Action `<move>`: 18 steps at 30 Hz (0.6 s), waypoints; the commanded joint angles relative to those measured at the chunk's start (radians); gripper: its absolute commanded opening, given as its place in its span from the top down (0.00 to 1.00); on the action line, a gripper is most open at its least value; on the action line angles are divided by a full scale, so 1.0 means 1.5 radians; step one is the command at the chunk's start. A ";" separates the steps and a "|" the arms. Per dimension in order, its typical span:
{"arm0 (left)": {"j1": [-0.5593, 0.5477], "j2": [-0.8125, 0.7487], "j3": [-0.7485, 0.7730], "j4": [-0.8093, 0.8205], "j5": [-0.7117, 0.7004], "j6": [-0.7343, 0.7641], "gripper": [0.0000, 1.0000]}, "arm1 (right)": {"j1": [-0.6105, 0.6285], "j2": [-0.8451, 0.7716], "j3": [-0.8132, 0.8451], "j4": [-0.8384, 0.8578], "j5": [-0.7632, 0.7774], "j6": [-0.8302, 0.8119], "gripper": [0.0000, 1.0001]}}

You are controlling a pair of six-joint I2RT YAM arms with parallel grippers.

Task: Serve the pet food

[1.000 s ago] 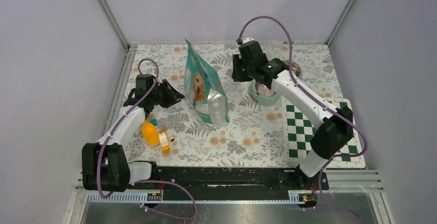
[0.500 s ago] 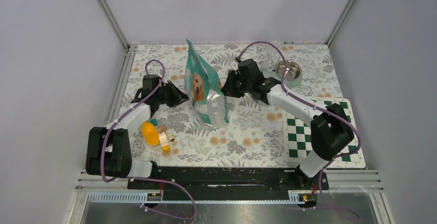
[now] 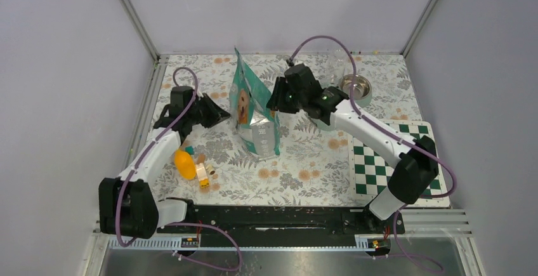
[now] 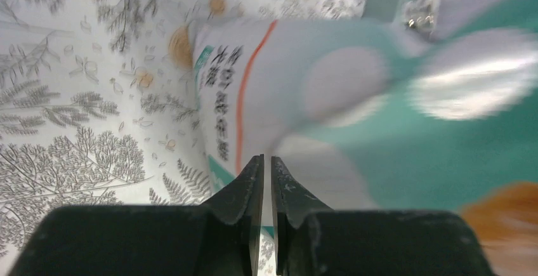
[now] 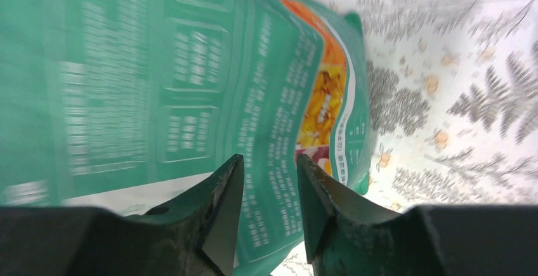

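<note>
- The nearly shut left gripper (image 4: pixel 266 159) is beside the teal bag, holding nothing.
- The right gripper (image 5: pixel 269 162) is held half open, nothing gripped; the upright mid-table bag may be toppled and the pet food, unseen inside, spilled.

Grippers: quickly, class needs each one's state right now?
Left gripper: shut, holding nothing, beside edge of teal pet food bag.
Right gripper: open beside the bag.

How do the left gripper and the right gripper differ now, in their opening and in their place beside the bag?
The left gripper has its fingers almost together, while the right gripper has them clearly apart. The left gripper is at the left edge of the bag; the right gripper faces the printed back on the other side. Both are close to the standing bag.
</note>
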 commanded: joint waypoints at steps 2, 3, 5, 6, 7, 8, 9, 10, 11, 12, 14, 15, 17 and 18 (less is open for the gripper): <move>-0.004 -0.075 0.177 -0.125 -0.091 0.091 0.87 | 0.009 -0.057 0.169 -0.120 0.096 -0.108 0.48; -0.004 -0.082 0.198 -0.134 -0.088 0.095 0.84 | 0.009 -0.058 0.193 -0.129 0.084 -0.122 0.45; -0.005 -0.093 0.235 -0.143 -0.067 0.093 0.80 | 0.009 -0.053 0.243 -0.141 0.040 -0.149 0.40; -0.005 -0.096 0.249 -0.144 -0.052 0.086 0.77 | 0.008 -0.047 0.271 -0.148 0.009 -0.157 0.38; -0.005 -0.100 0.261 -0.143 -0.037 0.079 0.75 | 0.008 -0.041 0.294 -0.152 -0.019 -0.159 0.36; -0.005 -0.102 0.272 -0.140 -0.020 0.072 0.73 | 0.008 -0.035 0.315 -0.153 -0.055 -0.160 0.35; -0.005 -0.104 0.282 -0.137 -0.005 0.065 0.72 | 0.008 -0.028 0.335 -0.153 -0.089 -0.156 0.34; -0.005 -0.106 0.291 -0.136 0.008 0.055 0.71 | 0.009 -0.020 0.351 -0.153 -0.118 -0.149 0.33; -0.005 -0.107 0.300 -0.132 0.021 0.048 0.70 | 0.008 -0.011 0.364 -0.153 -0.142 -0.142 0.33; -0.005 -0.109 0.308 -0.129 0.034 0.040 0.69 | 0.009 -0.003 0.377 -0.153 -0.163 -0.135 0.32; -0.005 -0.115 0.330 -0.128 0.055 0.025 0.68 | 0.009 0.011 0.393 -0.146 -0.194 -0.120 0.31; -0.005 -0.120 0.341 -0.128 0.064 0.022 0.67 | 0.008 0.017 0.395 -0.139 -0.204 -0.113 0.30; -0.005 -0.127 0.359 -0.129 0.073 0.014 0.65 | 0.009 0.030 0.403 -0.129 -0.220 -0.102 0.30; -0.005 -0.130 0.364 -0.129 0.078 0.012 0.64 | 0.009 0.038 0.410 -0.129 -0.228 -0.098 0.31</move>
